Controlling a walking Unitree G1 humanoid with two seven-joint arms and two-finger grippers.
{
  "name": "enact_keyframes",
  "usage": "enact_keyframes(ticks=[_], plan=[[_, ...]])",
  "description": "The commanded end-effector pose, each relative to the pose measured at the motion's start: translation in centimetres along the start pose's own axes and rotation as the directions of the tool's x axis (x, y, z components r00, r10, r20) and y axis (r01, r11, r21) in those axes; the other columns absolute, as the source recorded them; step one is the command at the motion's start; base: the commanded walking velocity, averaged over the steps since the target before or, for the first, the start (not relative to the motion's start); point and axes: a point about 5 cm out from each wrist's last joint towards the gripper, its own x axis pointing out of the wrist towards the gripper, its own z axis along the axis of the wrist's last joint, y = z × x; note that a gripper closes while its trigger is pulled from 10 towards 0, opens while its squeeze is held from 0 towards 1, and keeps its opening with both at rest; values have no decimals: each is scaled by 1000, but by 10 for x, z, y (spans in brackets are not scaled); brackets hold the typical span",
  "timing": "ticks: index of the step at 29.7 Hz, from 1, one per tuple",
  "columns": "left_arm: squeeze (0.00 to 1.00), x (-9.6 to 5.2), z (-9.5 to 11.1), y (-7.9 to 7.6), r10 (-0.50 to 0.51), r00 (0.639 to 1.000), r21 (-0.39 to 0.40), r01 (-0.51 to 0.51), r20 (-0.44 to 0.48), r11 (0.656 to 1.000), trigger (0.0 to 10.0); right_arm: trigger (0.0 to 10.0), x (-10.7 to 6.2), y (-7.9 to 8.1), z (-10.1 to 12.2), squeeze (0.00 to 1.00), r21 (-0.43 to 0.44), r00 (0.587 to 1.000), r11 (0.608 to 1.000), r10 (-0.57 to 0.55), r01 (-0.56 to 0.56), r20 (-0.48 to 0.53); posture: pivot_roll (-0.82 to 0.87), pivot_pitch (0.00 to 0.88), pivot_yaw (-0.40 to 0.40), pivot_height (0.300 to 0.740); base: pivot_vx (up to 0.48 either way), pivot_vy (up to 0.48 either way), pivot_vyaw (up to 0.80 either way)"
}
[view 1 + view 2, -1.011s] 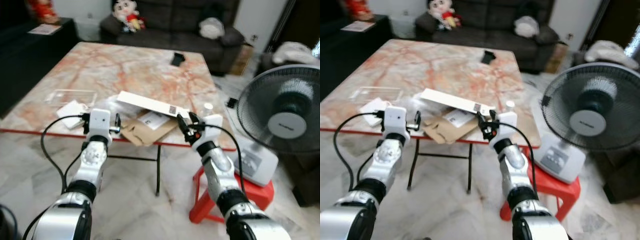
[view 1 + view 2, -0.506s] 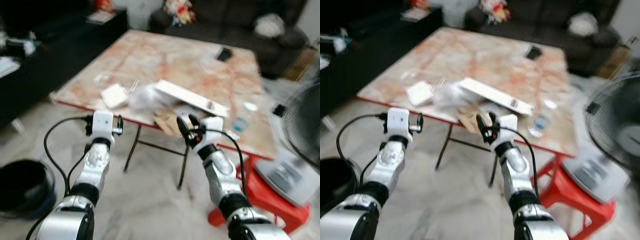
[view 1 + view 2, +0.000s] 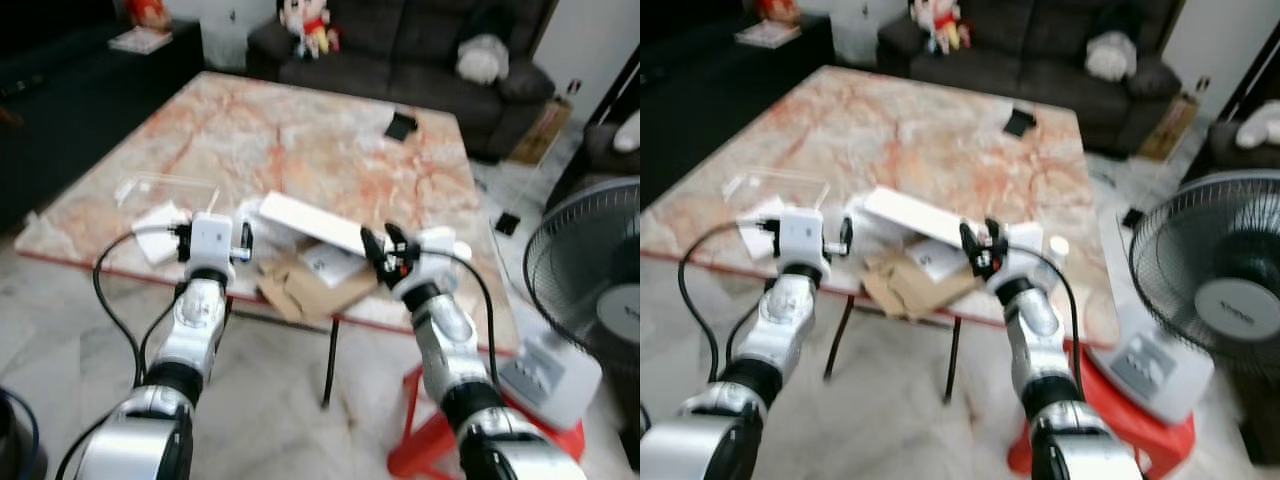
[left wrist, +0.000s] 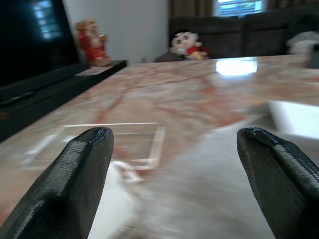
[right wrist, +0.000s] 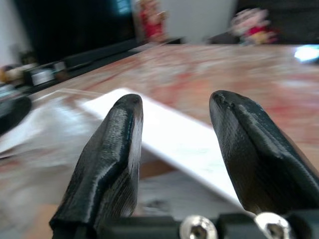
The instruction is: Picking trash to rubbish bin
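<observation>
Marble-patterned worktop (image 3: 300, 130), pink-veined, glossy. Trash clustered at near edge: flat white box (image 3: 305, 222), long and rectangular; torn brown cardboard (image 3: 310, 290) overhanging edge; clear plastic tray (image 3: 165, 187) and white packet (image 3: 158, 217) toward near left corner. Left gripper (image 3: 243, 236) raised at near edge, jaws spread, empty, tray just ahead. Right gripper (image 3: 381, 244) jaws spread, empty, white box just ahead, not touching. Black object (image 3: 401, 125) toward far right edge. Fan (image 3: 1220, 290) right of worktop.

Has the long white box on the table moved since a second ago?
No. The long white box lies as before across the brown cardboard at the table edge; the camera shifted.
</observation>
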Motion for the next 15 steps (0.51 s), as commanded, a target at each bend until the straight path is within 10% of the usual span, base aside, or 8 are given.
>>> enact_keyframes(ticks=[1,15], plan=[[0,3,13,-10,-38,997,-5,38,72,999,10000,10000,-2,-10,6,0,-19,1000,1000,-16,16,9,9,35,-108,740,0,0,0],[0,4,23,-13,-64,989,-18,67,131,998,10000,10000,0,-8,8,0,-13,1000,1000,-3,3,18,7,33,-109,740,0,0,0]])
